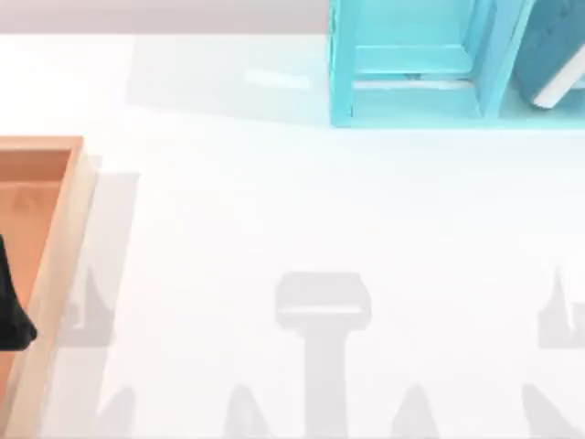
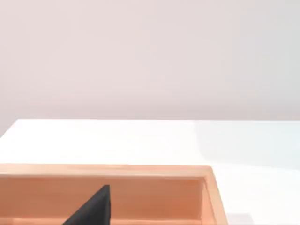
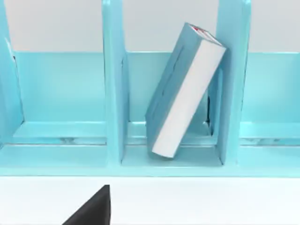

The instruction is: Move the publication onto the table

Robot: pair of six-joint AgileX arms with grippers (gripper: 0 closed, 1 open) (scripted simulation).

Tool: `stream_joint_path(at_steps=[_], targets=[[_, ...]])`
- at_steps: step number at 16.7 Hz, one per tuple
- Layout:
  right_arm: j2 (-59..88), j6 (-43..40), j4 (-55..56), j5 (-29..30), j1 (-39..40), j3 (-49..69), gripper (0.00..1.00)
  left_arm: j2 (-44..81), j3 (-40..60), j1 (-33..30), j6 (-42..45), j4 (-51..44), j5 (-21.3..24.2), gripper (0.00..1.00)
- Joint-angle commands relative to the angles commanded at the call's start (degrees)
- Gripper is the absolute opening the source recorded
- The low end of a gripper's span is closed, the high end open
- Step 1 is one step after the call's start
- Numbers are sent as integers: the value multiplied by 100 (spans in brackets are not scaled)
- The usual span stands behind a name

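The publication (image 3: 185, 91) stands tilted in a compartment of the cyan shelf unit (image 1: 416, 64) at the worktop's far right edge, its upper corner leaning on the divider, its lower edge on the compartment floor; white page edges face outward. The worktop (image 1: 302, 201) is glossy white. A wooden tray (image 1: 55, 247) lies at its left edge; the left end effector (image 1: 11, 315) hangs over the tray, and whether it is open or closed cannot be told. The right end effector (image 3: 93, 208) faces the shelf unit; its state likewise cannot be told.
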Motion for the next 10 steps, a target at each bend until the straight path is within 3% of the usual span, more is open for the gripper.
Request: stream_joint_path(at_steps=[5,10], targets=[[356,95,317,-43,-9,223,100,0,0,0,0,0,0,100],[2165,455,1559,-179,-102,1058,100,0,0,0,0,0,0,100]])
